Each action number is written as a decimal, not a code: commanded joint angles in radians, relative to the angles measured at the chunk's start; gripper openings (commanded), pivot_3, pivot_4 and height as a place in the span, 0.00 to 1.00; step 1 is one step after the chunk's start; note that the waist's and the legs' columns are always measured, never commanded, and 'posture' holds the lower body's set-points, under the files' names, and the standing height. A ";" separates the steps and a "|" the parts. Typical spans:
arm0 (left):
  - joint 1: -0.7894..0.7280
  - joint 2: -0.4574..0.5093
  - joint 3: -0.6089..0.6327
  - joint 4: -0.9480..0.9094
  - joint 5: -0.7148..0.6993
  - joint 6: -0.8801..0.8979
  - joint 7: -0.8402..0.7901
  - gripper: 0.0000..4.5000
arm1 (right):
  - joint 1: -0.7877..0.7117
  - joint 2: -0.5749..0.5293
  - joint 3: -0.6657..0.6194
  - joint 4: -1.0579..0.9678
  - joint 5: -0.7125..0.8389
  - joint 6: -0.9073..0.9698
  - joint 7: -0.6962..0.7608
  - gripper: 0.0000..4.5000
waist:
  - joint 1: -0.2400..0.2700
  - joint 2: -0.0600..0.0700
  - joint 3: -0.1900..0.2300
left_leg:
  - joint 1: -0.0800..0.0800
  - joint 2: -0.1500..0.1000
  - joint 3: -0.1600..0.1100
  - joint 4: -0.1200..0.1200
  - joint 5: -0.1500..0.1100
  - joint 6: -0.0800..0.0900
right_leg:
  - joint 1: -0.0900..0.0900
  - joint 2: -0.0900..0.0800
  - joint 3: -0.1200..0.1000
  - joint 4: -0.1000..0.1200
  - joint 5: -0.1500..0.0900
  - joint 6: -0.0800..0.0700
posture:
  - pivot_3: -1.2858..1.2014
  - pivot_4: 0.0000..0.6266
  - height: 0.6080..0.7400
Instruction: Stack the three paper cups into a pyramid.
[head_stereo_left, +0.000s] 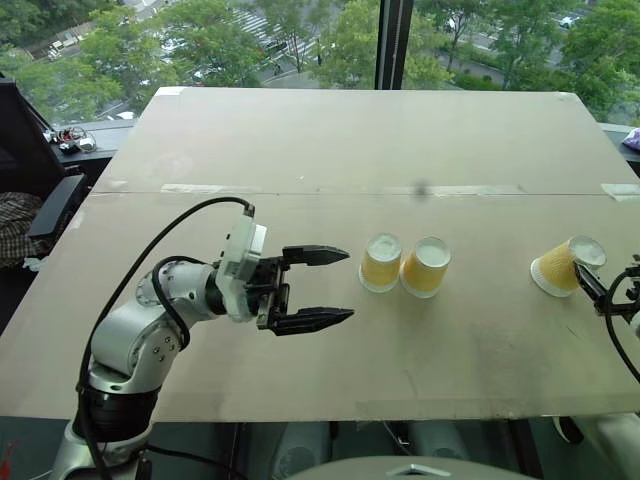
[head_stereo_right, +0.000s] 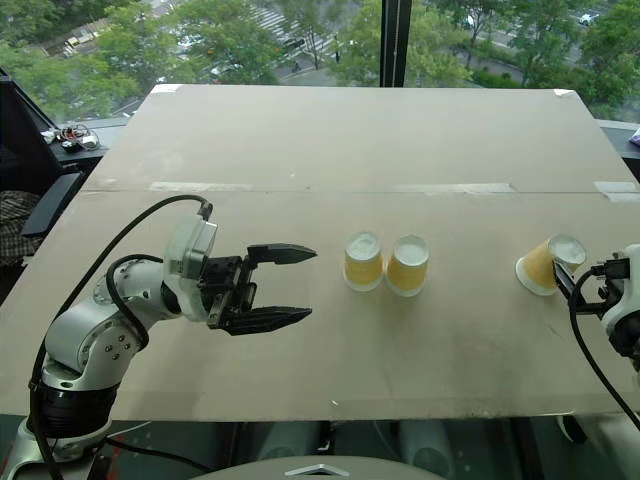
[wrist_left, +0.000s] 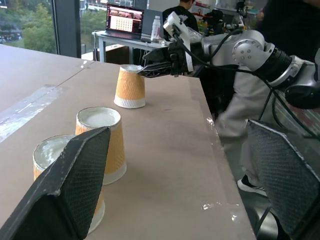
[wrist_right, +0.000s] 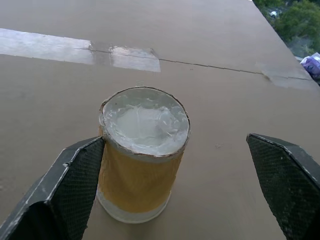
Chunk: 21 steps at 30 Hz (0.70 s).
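The left gripper (head_stereo_left: 335, 286) hangs above the near-left part of the table (head_stereo_left: 300, 130), its two black fingers spread wide and pointing right, holding nothing. A stretch of bare board lies between its fingertips and the nearest pair of small yellow-orange tapered paper cups (head_stereo_left: 381, 262) (head_stereo_left: 425, 266). These two stand upside down, white bases up, side by side and touching or nearly so, near the middle of the table.

Well apart to the right, close to the table's right edge, stands the third yellow-orange paper cup (wrist_right: 142, 152), also upside down. The right gripper (wrist_right: 175, 175) sits level with it, its fingers spread wide; one finger (wrist_right: 75, 180) is just beside the cup's wall, the other stands well clear, so the cup is not pinched.

The far half of the pale taped board is bare up to the window, and open surface runs between the pair and the lone cup.
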<state>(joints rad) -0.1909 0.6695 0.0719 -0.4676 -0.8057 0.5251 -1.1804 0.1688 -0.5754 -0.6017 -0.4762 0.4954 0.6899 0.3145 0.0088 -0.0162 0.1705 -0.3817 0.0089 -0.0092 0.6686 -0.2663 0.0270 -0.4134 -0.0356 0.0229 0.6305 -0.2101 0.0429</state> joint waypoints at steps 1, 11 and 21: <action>0.000 0.014 0.021 -0.044 -0.036 0.006 0.011 0.98 | -0.048 0.002 0.011 0.025 0.002 0.002 -0.015 1.00 | 0.000 0.000 0.000 | 0.000 0.000 0.000 0.000 0.000 0.000 | 0.000 0.000 0.000 0.000 0.000 0.000 | 0.52 0.24 1.00; 0.007 0.018 0.011 -0.080 -0.049 0.016 0.048 1.00 | -0.129 0.032 0.082 0.137 -0.022 -0.041 -0.006 0.88 | -0.002 0.000 0.000 | 0.000 0.000 0.001 0.000 0.000 0.000 | 0.000 0.000 0.001 0.000 0.001 -0.001 | 0.52 0.24 1.00; 0.073 -0.020 0.065 -0.088 -0.074 0.000 0.147 1.00 | -0.112 -0.050 0.072 0.053 0.056 -0.109 0.184 0.42 | -0.009 0.000 0.000 | 0.000 0.000 0.001 0.000 0.000 0.001 | 0.000 0.000 0.001 0.000 0.000 0.000 | 0.52 0.24 1.00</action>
<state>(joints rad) -0.1260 0.6512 0.0966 -0.5322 -0.8526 0.5353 -1.0551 0.0596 -0.5952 -0.4964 -0.3403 0.5096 0.6095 0.4401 -0.0005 -0.0158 0.1706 -0.3815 0.0090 -0.0083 0.6686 -0.2667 0.0278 -0.4139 -0.0353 0.0240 0.6305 -0.2098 0.0428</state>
